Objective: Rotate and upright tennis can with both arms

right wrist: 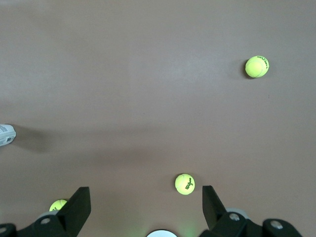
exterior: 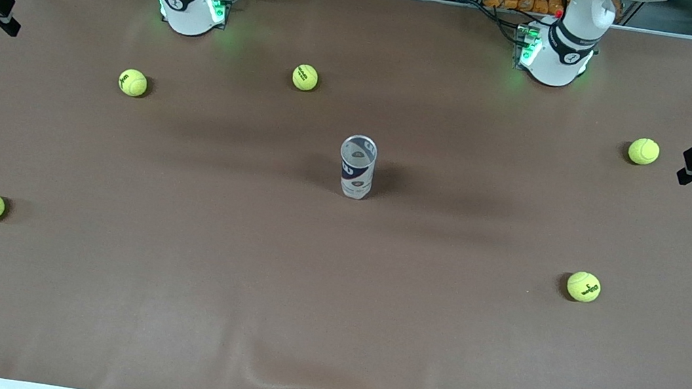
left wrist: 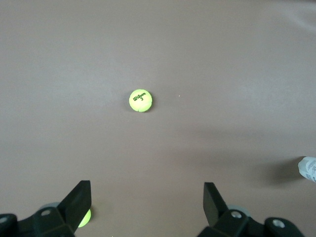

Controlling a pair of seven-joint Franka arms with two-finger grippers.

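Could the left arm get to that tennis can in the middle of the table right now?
Probably yes. The tennis can stands upright mid-table with bare cloth all around it. The left gripper hangs open above the table, holding nothing, and the nearest tennis ball lies well aside of the can.

The tennis can [exterior: 357, 167] is stood upright at the table's [exterior: 326, 329] middle; five tennis balls [exterior: 305, 77] are scattered well apart around it.
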